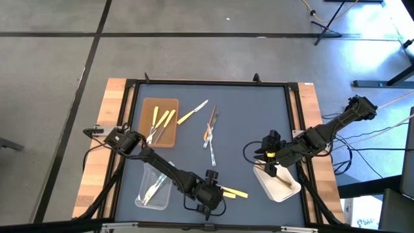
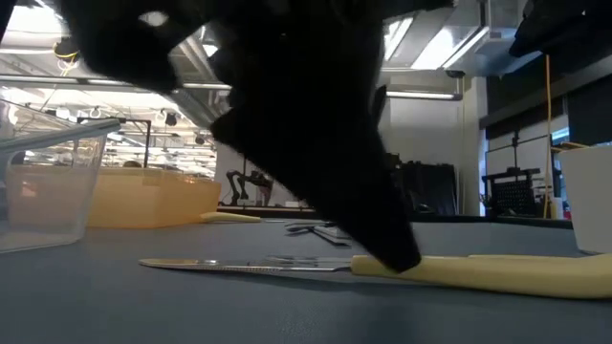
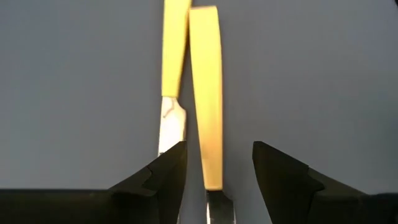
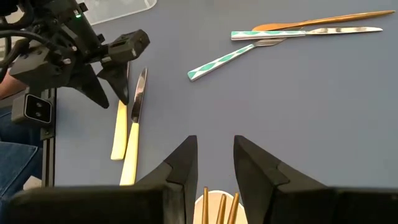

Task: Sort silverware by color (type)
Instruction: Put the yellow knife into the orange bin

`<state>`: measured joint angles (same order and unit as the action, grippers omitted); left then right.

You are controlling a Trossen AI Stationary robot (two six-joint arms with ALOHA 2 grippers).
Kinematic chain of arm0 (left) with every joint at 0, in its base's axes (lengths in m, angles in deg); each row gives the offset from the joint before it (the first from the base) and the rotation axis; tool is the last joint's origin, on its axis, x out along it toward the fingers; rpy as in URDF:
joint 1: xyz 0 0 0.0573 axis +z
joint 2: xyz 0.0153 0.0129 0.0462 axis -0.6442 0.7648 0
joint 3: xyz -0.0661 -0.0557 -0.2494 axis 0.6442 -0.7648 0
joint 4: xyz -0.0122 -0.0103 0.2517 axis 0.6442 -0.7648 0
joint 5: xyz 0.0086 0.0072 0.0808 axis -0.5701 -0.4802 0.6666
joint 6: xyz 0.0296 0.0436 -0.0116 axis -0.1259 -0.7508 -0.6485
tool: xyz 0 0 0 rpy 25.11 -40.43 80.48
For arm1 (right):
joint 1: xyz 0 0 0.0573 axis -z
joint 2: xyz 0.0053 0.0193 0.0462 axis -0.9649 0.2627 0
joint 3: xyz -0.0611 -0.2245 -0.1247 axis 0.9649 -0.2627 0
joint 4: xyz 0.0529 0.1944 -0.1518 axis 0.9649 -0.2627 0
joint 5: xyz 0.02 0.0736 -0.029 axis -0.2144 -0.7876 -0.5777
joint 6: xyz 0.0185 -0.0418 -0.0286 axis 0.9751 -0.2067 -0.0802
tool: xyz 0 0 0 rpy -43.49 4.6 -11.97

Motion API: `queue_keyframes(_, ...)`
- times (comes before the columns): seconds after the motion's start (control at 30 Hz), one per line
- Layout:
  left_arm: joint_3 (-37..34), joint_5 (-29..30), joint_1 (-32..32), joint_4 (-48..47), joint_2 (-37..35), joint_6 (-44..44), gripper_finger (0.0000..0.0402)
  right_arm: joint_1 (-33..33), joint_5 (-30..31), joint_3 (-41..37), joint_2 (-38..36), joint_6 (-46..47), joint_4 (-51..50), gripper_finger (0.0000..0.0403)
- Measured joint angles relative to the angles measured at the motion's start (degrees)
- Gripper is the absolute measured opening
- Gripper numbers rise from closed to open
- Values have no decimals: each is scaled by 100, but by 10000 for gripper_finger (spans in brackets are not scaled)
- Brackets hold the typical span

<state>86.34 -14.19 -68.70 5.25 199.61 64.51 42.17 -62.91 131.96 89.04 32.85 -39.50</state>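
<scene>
Two yellow-handled knives with silvery blades (image 1: 234, 193) lie side by side on the blue mat near the table's near edge. My left gripper (image 1: 218, 192) is down at them and open. In the left wrist view its fingers straddle one knife's handle (image 3: 205, 93), and the other knife (image 3: 175, 50) lies by one finger. My right gripper (image 1: 268, 165) is open and holds nothing. It hovers above the white tray (image 1: 284, 189), where thin wooden utensils (image 4: 219, 208) lie. More silverware (image 1: 210, 133) lies mid-table, some of it with green patterned handles (image 4: 217, 62). My left gripper comes at the knives from above, pointing down, with its fingers across them. In the low view one finger (image 2: 382, 229) reaches down to a knife where the blade meets the handle (image 2: 368, 268). I cannot tell whether it touches. Both knives lie flat on the mat.
A brown tray (image 1: 169, 136) with yellow utensils sits at the far left of the mat. A clear tray (image 1: 162, 194) with silvery utensils sits near left, beside my left arm. One yellow utensil (image 1: 192, 113) lies just to the right of the brown tray. Bare mat lies between the two grippers.
</scene>
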Motion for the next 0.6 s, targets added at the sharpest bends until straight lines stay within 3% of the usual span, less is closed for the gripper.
queue_keyframes(0.6,8,-68,2,34,197,136,161,0,2,0,0,4,15,92)
